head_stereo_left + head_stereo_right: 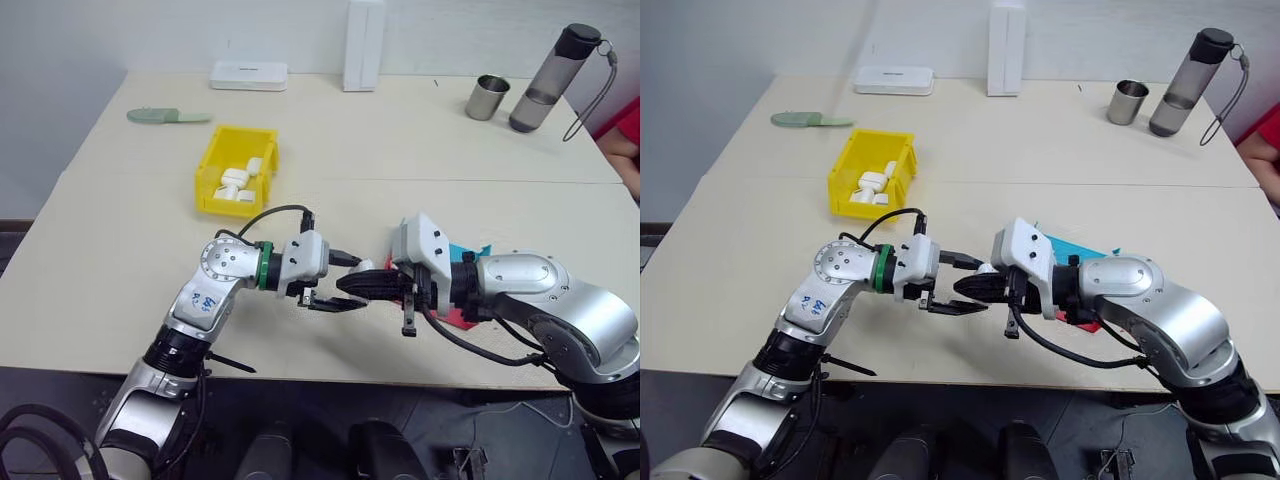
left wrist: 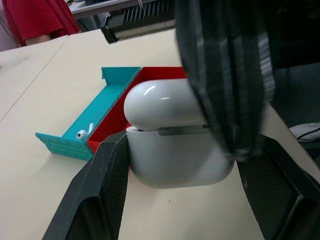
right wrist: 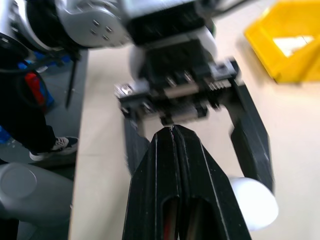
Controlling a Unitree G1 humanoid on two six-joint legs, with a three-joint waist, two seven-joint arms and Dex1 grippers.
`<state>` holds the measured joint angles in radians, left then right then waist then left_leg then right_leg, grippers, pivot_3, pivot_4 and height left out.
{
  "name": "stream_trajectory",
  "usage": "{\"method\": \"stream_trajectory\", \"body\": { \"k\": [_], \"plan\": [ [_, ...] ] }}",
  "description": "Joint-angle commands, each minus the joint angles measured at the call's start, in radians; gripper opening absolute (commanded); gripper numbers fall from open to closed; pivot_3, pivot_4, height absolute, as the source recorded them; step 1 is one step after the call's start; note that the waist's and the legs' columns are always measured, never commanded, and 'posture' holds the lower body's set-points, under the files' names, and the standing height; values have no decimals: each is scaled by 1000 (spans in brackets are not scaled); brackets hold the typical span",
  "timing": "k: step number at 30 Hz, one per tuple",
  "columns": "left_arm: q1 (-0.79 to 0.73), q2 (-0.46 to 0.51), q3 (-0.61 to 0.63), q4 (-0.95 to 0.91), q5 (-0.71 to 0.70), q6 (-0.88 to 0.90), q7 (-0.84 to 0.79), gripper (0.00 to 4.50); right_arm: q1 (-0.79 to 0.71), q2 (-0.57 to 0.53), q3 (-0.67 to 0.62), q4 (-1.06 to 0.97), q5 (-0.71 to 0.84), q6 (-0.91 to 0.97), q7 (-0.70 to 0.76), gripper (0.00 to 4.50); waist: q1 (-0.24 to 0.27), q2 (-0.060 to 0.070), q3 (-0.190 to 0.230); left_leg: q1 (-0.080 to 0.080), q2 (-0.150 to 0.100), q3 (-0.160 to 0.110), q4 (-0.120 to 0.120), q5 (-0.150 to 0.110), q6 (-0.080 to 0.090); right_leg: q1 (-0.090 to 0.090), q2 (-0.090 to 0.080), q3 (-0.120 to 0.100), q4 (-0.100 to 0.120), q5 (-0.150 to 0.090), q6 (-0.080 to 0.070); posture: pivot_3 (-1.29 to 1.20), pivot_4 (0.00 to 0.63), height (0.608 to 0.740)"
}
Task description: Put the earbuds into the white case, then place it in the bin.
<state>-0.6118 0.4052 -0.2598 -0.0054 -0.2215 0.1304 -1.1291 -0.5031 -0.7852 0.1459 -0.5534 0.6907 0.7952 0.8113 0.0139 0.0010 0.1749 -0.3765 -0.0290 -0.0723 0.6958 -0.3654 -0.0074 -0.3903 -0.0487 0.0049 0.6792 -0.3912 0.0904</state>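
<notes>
My left gripper [image 1: 340, 281] is shut on the white case [image 2: 175, 150], holding it by its sides above the table's front part; the lid is down. My right gripper [image 3: 171, 131] is shut, and its joined fingers [image 2: 225, 75] lie across the top of the case, which also shows as a white corner [image 3: 252, 202] beside them. One earbud [image 2: 82, 134] lies in the teal half of the tray [image 2: 115, 95]. The yellow bin [image 1: 237, 170] stands farther back on the left with several white pieces in it.
The red and blue tray [image 1: 465, 255] lies under my right forearm. A flat white box [image 1: 248, 75], a tall white box [image 1: 363, 45], a metal cup [image 1: 487, 97] and a bottle [image 1: 550, 78] line the back. A green item [image 1: 165, 116] lies back left. A person's red sleeve [image 1: 625, 130] shows at the right edge.
</notes>
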Motion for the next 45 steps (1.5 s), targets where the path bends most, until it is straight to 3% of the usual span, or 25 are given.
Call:
{"method": "stream_trajectory", "body": {
  "k": [1, 7, 12, 15, 19, 22, 25, 35, 40, 45],
  "plan": [
    [13, 17, 18, -52, -28, -27, -20, 2812, 50, -66, -70, 12, -7, 4, 41, 19, 2, 0, 0, 0, 0, 0, 0, 0, 0, 0, 0, 0, 0, 0, 0, 0, 150, 740],
    [32, 9, 64, -63, -99, -18, -23, 2812, 151, -44, -163, 49, 26, -73, 87, 19, 8, 0, 0, 0, 0, 0, 0, 0, 0, 0, 0, 0, 0, 0, 0, 0, 150, 740],
    [74, 41, 159, -75, -166, 42, 11, 2812, 302, 68, -401, 59, 126, -154, 47, 178, 7, 0, 0, 0, 0, 0, 0, 0, 0, 0, 0, 0, 1, 0, 0, 0, 150, 740],
    [95, 102, 246, -74, -194, 104, 53, 2812, 472, 104, -551, 1, 138, -223, 56, 916, 10, 0, 0, 0, 0, 0, -1, 0, 0, 0, 0, 0, 1, 0, 0, 0, 150, 740],
    [61, 144, 359, -53, -241, 200, 145, 2812, 613, 210, -637, -77, 70, -398, 14, 2341, 10, 0, 0, 0, 0, 0, -2, 0, 0, 0, 0, 0, 1, 0, 0, 0, 150, 740],
    [-39, 210, 410, 81, -86, 224, 363, 2812, 692, 299, -657, -135, 40, -523, 6, 3345, 9, 0, 0, 0, 0, 0, 1, 0, 0, 1, 1, 0, 2, 0, 0, 0, 150, 740],
    [-145, 229, 406, 243, -39, 201, 425, 2812, 709, 334, -671, -140, 55, -565, -28, 4405, -1, 0, 0, 2, 0, 1, 1, 0, -1, 1, 2, 2, 4, 0, 0, 0, 150, 740],
    [-505, 120, 316, 885, 113, 67, 523, 2812, 673, 314, -611, -85, -18, -663, -32, 4460, 7, -2, 1, 2, -3, 1, 1, 0, -1, -1, 0, 1, 9, 0, 0, 0, 150, 740],
    [-556, 117, 309, 1018, 162, 0, 592, 2812, 686, 317, -601, -91, -27, -682, -38, 4460, -15, -2, 1, 2, -3, 0, -2, 1, -1, -4, 1, 1, 12, 0, 0, 0, 150, 740],
    [-542, 129, 350, 1039, 142, -100, 605, 4414, 700, 313, -606, -77, -29, -702, -37, 4500, -17, -2, 1, 3, -3, 0, 0, 1, -1, -4, 0, 2, 11, 0, 0, 0, 150, 740]
  ]
}}
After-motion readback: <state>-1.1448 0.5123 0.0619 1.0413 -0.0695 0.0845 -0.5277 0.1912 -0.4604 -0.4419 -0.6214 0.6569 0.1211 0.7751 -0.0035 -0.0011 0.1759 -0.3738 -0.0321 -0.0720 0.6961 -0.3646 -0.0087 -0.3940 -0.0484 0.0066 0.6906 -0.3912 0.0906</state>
